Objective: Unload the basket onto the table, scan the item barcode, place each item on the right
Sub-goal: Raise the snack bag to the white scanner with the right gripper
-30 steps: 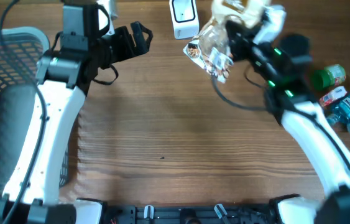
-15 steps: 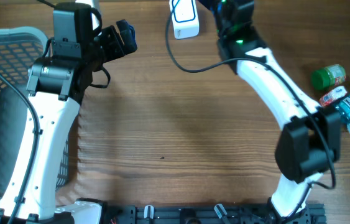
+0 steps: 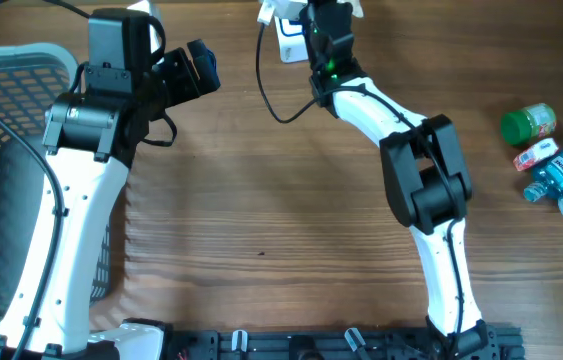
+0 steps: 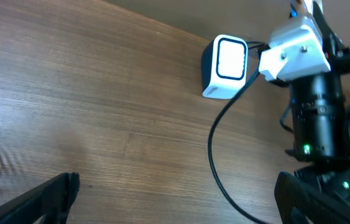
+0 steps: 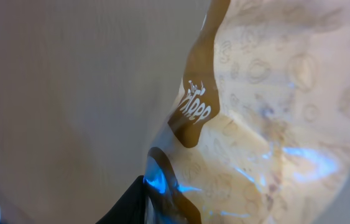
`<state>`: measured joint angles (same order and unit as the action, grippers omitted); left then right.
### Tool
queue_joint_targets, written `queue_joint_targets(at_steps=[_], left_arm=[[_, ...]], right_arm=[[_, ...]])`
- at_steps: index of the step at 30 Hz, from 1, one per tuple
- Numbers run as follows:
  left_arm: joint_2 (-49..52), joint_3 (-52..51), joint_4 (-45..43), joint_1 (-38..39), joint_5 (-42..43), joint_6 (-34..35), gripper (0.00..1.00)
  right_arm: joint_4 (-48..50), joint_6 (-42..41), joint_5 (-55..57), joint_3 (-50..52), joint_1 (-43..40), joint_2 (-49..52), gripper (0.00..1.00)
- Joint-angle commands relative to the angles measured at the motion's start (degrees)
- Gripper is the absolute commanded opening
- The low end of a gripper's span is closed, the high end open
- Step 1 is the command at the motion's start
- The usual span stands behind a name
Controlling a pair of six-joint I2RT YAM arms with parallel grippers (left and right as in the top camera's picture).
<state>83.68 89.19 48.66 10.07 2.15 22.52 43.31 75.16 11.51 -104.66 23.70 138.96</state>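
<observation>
Two arms on this one, but only the right arm [image 3: 366,95] is doing any work. It is holding the packet [image 5: 255,124], a crinkly clear-and-brown snack bag. Compared with a second ago it is reaching a lot further across. Back then it was hanging just right of the scanner [image 3: 293,32] with the packet dangling in plain sight from above. Now it is stretching over the far edge of the table, so the packet is sitting outside the overhead shot. It is only showing in the right wrist view, where it is filling the frame.

The right gripper [image 5: 143,202] is looking clenched on the packet, with a dark finger pressing against the film at the bottom. The left gripper [image 3: 199,72] is hanging wide open and empty, left of the scanner. The basket [image 3: 1,90] is waiting at the far left.

It looks like the packet is being swung past the scanner window right now. Whether the barcode is actually facing the window, can't tell, since no view is showing it.
</observation>
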Motion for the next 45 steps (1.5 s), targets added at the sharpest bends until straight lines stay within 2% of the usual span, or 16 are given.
queue_joint_targets(at_steps=[1, 8, 14, 16, 22, 29, 39, 45], left_arm=[[-0.33, -0.02, -0.11, -0.22, -0.76, -1.14, 1.00], [-0.33, -0.02, -0.11, -0.22, -0.76, -1.14, 1.00], [-0.33, -0.02, -0.11, -0.20, -0.76, -1.14, 1.00], [-0.33, -0.02, -0.11, -0.22, -0.76, -1.14, 1.00], [-0.33, -0.02, -0.11, -0.22, -0.76, -1.14, 1.00], [-0.33, -0.02, -0.11, -0.20, -0.76, -1.14, 1.00], [-0.33, -0.02, -0.11, -0.20, -0.76, -1.14, 1.00], [-0.33, -0.02, -0.11, -0.22, -0.76, -1.14, 1.00]], right_arm=[[-0.92, -0.20, -9.60, -3.67, -0.09, 1.97, 0.05], [-1.18, 3.04, -14.64, -3.67, 0.39, 6.45, 0.05], [-4.59, -0.63, -15.08, -3.72, 2.05, 7.21, 0.05], [-9.40, -0.15, -16.20, -3.72, 2.12, 7.26, 0.05], [-9.53, -0.39, -16.59, -3.72, 2.58, 9.27, 0.05], [-5.92, -10.67, -12.83, -3.74, 3.93, 9.35, 0.05], [-6.01, -15.37, -11.58, -3.78, 3.93, 9.35, 0.05], [-8.24, -15.65, -16.24, -3.76, 3.93, 10.21, 0.05]])
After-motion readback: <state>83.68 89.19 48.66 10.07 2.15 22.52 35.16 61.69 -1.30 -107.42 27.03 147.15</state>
